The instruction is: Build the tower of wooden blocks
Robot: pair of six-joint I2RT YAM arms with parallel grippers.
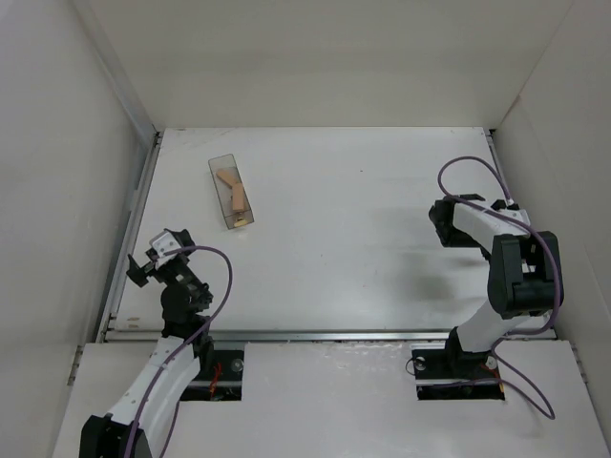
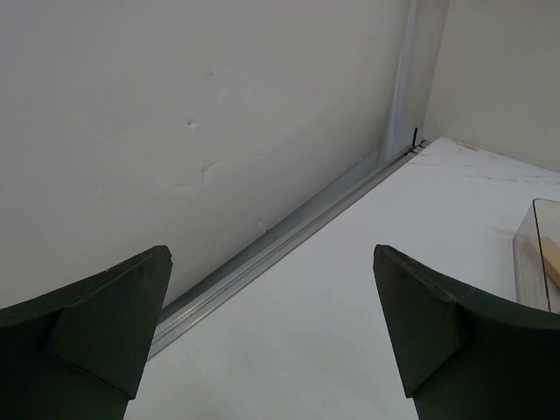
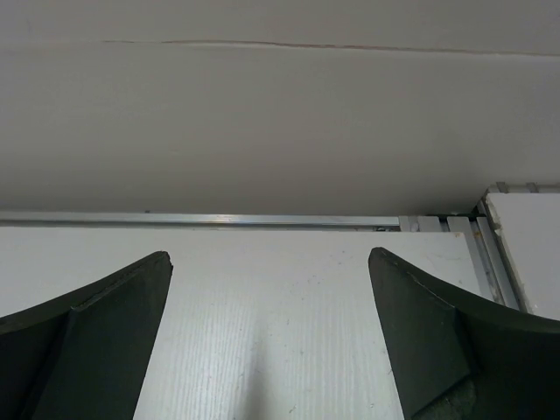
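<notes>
Several small light-tan wooden blocks (image 1: 235, 198) lie loose inside a clear plastic box (image 1: 213, 170) at the back left of the table. My left gripper (image 1: 153, 260) is open and empty near the left wall, in front of the box. In the left wrist view its jaws (image 2: 272, 255) stand wide apart over bare table, with the box's corner (image 2: 528, 254) and one block end (image 2: 553, 260) at the right edge. My right gripper (image 1: 447, 221) is open and empty at the right side, far from the box. Its wrist view (image 3: 269, 255) shows only bare table.
White walls enclose the table on the left, back and right. A metal rail (image 2: 262, 254) runs along the foot of the left wall, and another rail (image 3: 201, 219) along the wall facing the right gripper. Purple cables (image 1: 473, 172) loop from both arms.
</notes>
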